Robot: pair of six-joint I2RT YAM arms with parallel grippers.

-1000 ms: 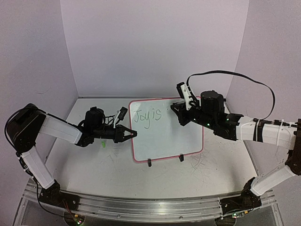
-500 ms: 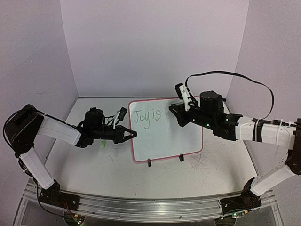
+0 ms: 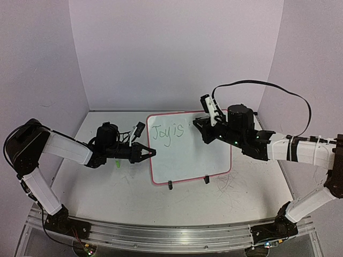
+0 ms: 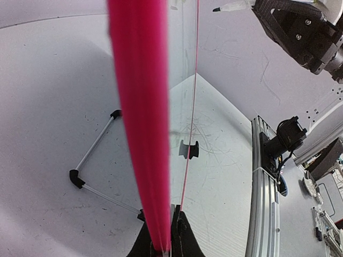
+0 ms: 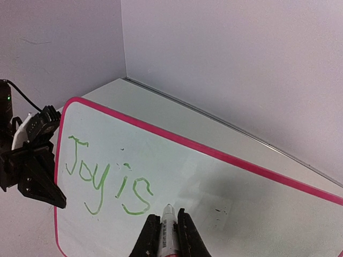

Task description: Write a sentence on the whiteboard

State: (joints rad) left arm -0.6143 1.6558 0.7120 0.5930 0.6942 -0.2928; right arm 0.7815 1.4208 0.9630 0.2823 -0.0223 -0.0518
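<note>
Left jaws clamped on whiteboard [image 3: 193, 155] rim, right jaws gripping marker [image 5: 168, 218], sentence [image 5: 107, 182] still "Joy is"

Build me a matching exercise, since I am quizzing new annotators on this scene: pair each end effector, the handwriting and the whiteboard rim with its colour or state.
Column one:
1. left end effector
2. right end effector
3. handwriting
4. whiteboard rim

Column two:
A. green, so far reading only "Joy is"
B. shut on a marker
C. red-pink
D. shut on the left side of that rim

Pairs: 1-D, 2-B, 3-A, 4-C
</note>
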